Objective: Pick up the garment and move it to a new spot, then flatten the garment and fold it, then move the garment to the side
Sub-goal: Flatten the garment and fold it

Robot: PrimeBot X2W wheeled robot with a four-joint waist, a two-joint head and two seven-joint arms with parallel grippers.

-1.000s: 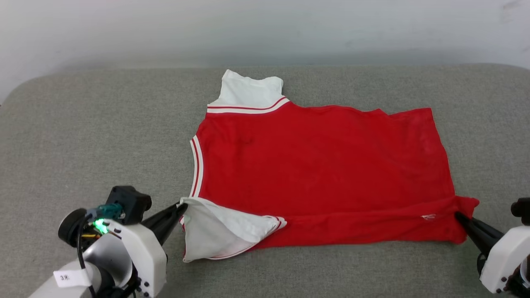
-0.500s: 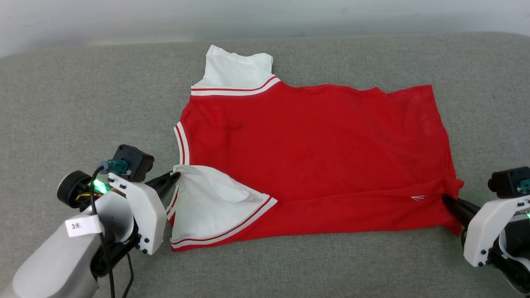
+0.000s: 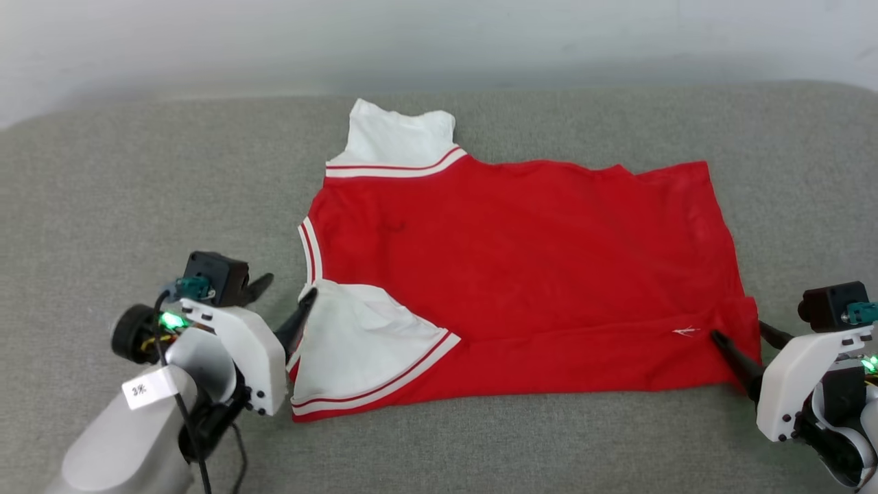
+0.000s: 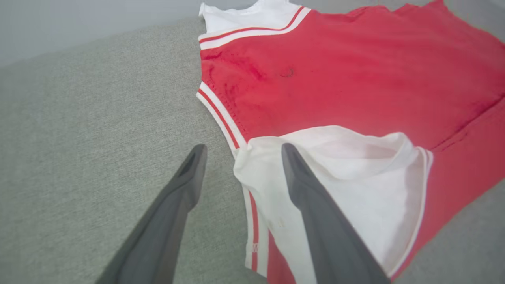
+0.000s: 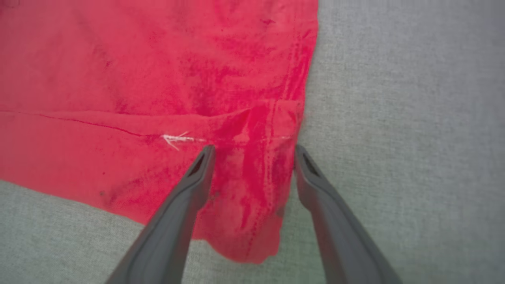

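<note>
The garment lies spread on the grey cushion, plain red side up, collar end to the left. One white sleeve points to the far side. The other white sleeve is folded onto the red body at the near left. A strip of the near edge is folded over. My left gripper stands open at the collar side, one finger over the near sleeve and one over bare cushion. My right gripper is open astride the near right hem corner, which lies on the cushion.
The grey fabric cushion stretches wide on all sides of the garment, with a pale wall behind its far edge. Free cushion lies to the left, right and in front.
Both grippers have opened and let go of the garment: the left released the near sleeve, the right released the hem corner. The cloth now rests on the cushion. The head camera shifted.
</note>
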